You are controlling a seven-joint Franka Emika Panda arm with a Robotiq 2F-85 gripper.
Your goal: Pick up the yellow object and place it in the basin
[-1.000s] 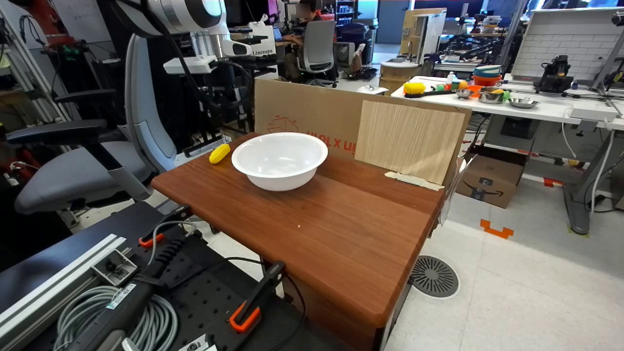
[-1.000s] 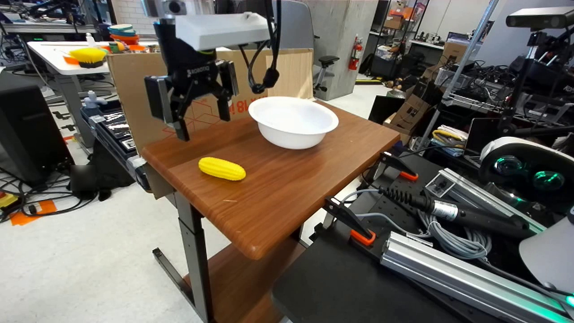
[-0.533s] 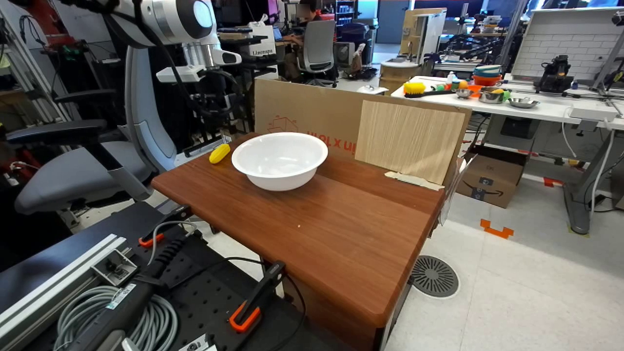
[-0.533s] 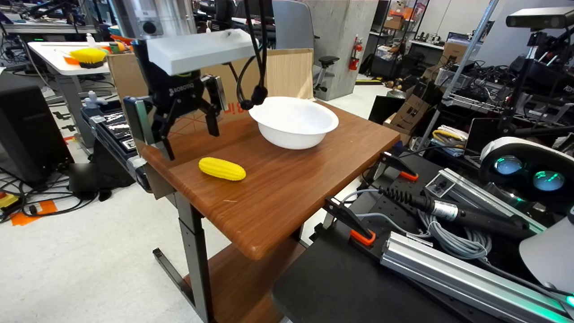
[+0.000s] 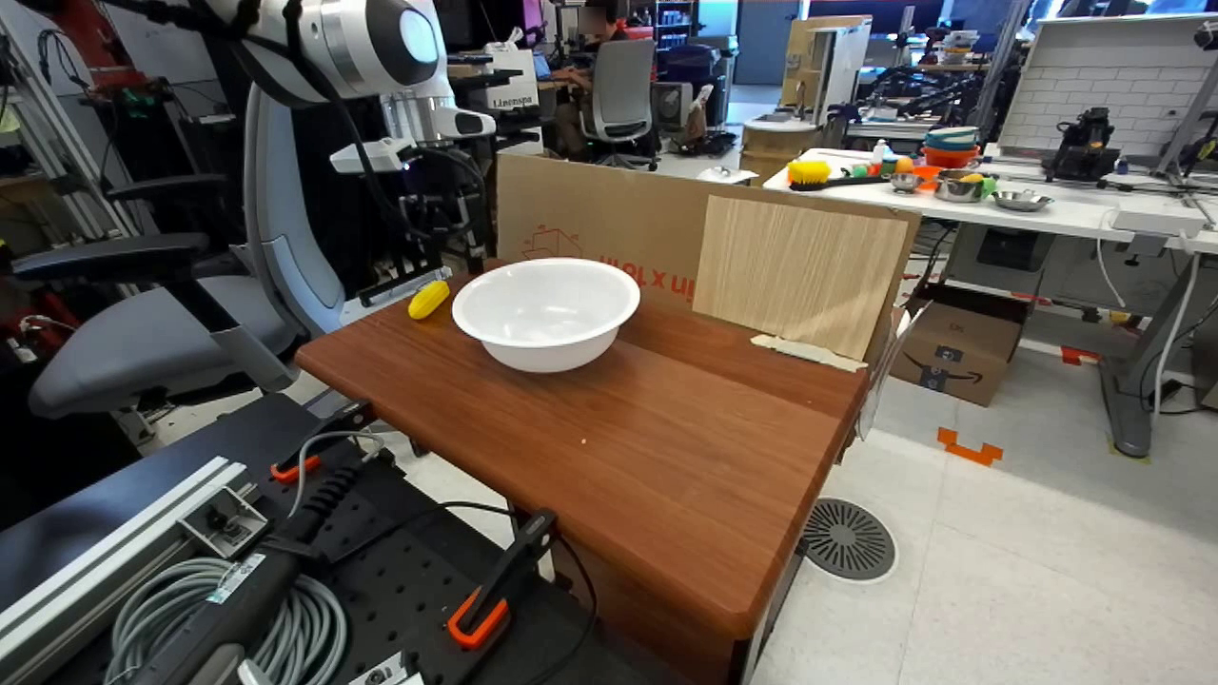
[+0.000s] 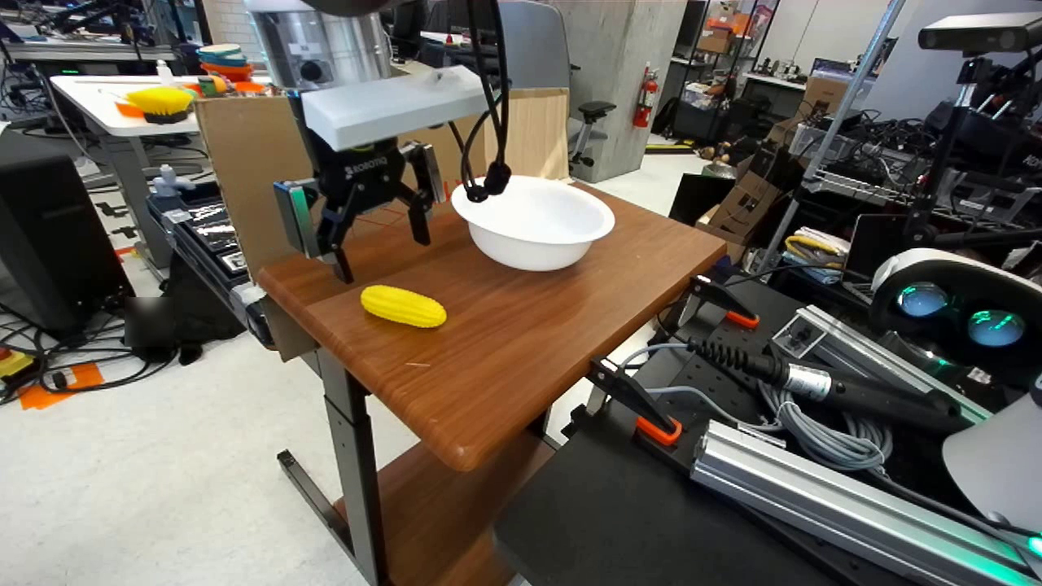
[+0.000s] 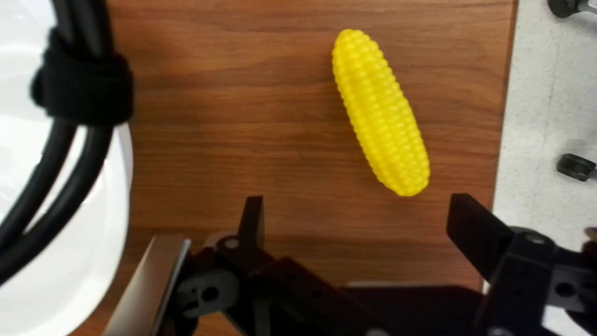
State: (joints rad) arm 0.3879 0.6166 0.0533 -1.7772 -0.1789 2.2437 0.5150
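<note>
Gripper (image 6: 384,258) hung spread wide, empty, above table (image 6: 505,330) — approach step, I judged. Next move likely called for shifting over yellow corn (image 7: 380,114), then lowering.

This is a robotics lab: an arm (image 5: 338,48) carries a hand (image 6: 383,255) lettered ROBOTIQ, coiled cable (image 5: 319,618) lies on a perforated board (image 5: 404,580), wires (image 6: 904,122) crowd a rack (image 6: 864,189), and a headset (image 6: 961,301) is in view.
</note>
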